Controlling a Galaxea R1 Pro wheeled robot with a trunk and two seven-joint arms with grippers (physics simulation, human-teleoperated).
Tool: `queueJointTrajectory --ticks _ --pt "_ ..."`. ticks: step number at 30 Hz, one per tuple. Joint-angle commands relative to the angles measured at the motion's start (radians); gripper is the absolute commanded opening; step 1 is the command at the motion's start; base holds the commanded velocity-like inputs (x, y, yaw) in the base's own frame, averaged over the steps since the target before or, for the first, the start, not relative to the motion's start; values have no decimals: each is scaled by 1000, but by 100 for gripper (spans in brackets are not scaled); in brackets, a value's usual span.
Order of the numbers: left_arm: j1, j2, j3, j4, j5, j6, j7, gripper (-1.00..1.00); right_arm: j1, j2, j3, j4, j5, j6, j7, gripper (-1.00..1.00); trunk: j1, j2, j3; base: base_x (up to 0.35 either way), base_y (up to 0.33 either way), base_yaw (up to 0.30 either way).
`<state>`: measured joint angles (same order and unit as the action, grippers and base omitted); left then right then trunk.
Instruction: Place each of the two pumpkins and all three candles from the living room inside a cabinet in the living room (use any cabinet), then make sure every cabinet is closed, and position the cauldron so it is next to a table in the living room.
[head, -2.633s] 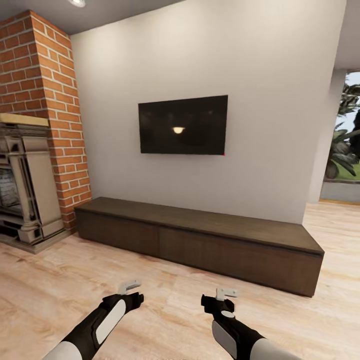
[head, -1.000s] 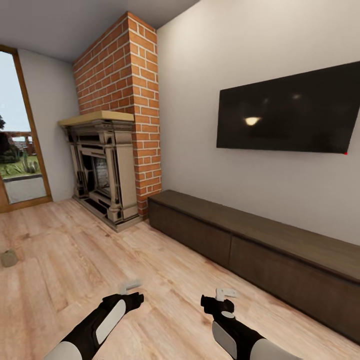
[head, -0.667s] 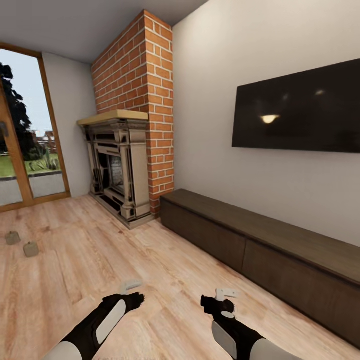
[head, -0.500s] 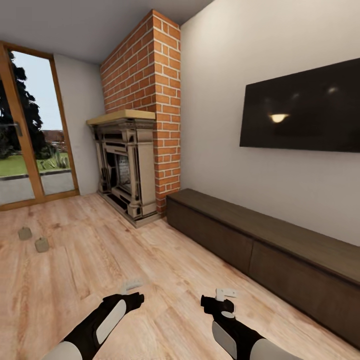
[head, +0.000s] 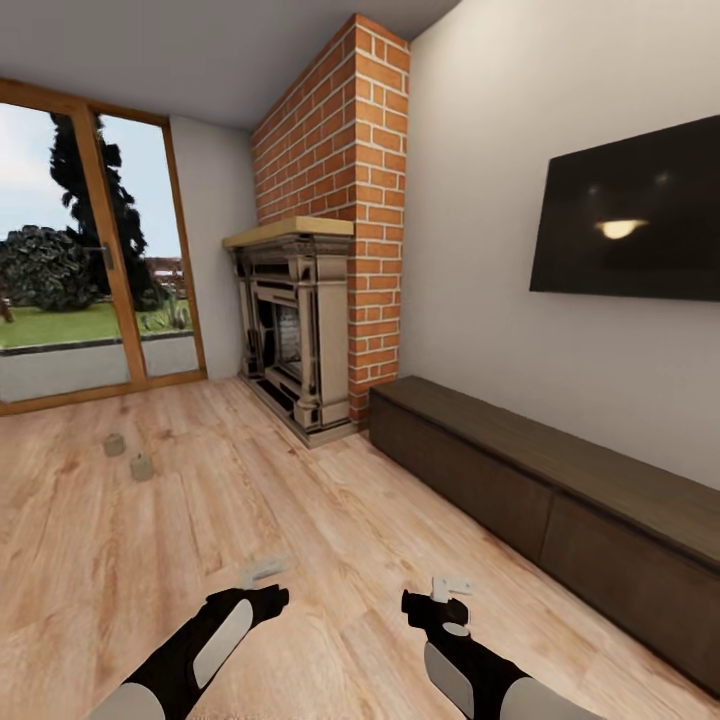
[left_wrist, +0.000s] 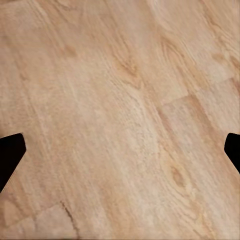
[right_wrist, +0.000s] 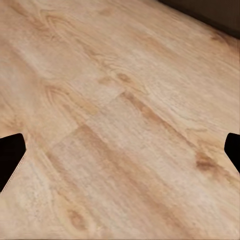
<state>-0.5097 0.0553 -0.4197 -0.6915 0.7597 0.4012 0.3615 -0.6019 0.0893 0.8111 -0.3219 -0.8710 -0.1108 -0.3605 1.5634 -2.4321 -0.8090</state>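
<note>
My left gripper (head: 262, 572) and right gripper (head: 450, 587) hang released, holding nothing. I judge I'm hunting items: two candles (head: 141, 466) stand on the floor at ten o'clock, well apart from the shut cabinet (head: 520, 490) at two o'clock; next, approach them

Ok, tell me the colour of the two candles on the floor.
Beige-tan; the candles show best in the head view, small.

Light wood plank floor (head: 300, 520). Red brick chimney (head: 345, 170) over ornate stone fireplace (head: 290, 330). Plain pale wall (head: 470, 200), dark TV (head: 630, 215) mounted. Wood-framed glass doors (head: 95, 270), daylight, garden outside.
</note>
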Motion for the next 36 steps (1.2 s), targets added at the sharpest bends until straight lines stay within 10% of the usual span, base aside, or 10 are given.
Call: queueJointTrajectory --ticks 1,36 --pt "-1 1 -7 -2 10 1 10 100 -1 0 8 0 -10 -6 -5 100 0 -1 -2 0 0 269" --pt "-1 -3 -7 -1 10 1 10 100 -1 0 8 0 -9 -6 -5 100 0 -1 -25 0 0 269"
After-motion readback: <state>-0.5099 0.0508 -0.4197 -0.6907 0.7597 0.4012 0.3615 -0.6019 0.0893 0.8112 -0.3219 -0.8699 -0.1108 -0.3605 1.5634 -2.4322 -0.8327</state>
